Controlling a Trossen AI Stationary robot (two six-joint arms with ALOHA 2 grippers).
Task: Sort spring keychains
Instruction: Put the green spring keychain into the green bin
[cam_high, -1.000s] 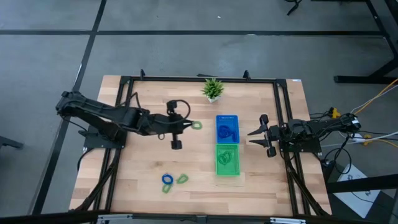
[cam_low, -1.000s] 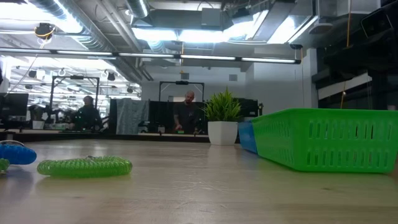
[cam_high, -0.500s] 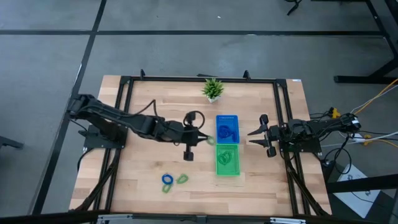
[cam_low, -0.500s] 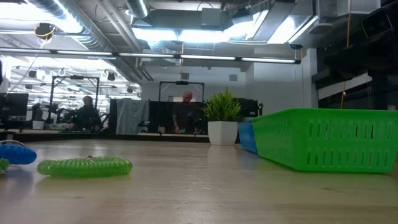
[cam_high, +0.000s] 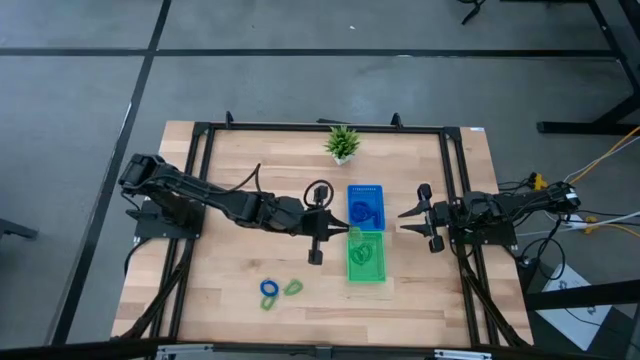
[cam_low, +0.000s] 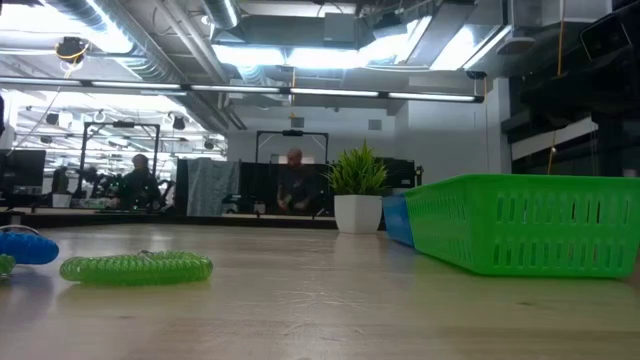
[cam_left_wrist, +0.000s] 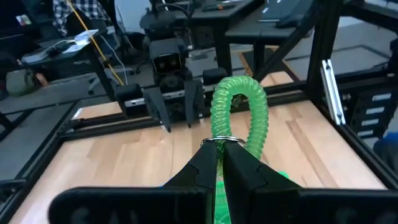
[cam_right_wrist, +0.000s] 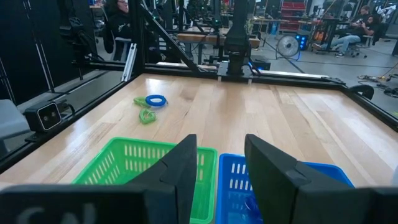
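My left gripper (cam_high: 341, 230) (cam_left_wrist: 221, 149) is shut on a light green coiled keychain (cam_left_wrist: 239, 112) (cam_high: 352, 232) at the left rim of the green tray (cam_high: 366, 258), where it meets the blue tray (cam_high: 365, 205). Both trays hold keychains of their own colour. On the near-left wood lie a blue keychain (cam_high: 268, 289) (cam_low: 25, 247) (cam_right_wrist: 152, 99) and two green ones (cam_high: 292, 288) (cam_low: 137, 267) (cam_right_wrist: 147, 116), flat on their sides. My right gripper (cam_high: 419, 215) (cam_right_wrist: 221, 165) waits open to the right of the trays. My left gripper pinches the green keychain between its two fingertips at the small metal ring (cam_left_wrist: 221, 140) that joins the ends of the coil. The fingers (cam_left_wrist: 245, 168) come level from the table's left. The coiled loop stands out past the fingertips, lifted clear of table and tray.
A small potted plant (cam_high: 342, 143) (cam_low: 358, 200) stands at the far edge, behind the blue tray. A black frame (cam_high: 200, 160) borders the table. Bare wood lies between the loose keychains and the trays. People stand in the room beyond the table (cam_low: 295, 185).
My left gripper has travelled toward the table's right and slightly toward the near edge, staying shut and carrying the green keychain from the middle of the table to the green tray's left rim. The right arm and the loose keychains have kept still.
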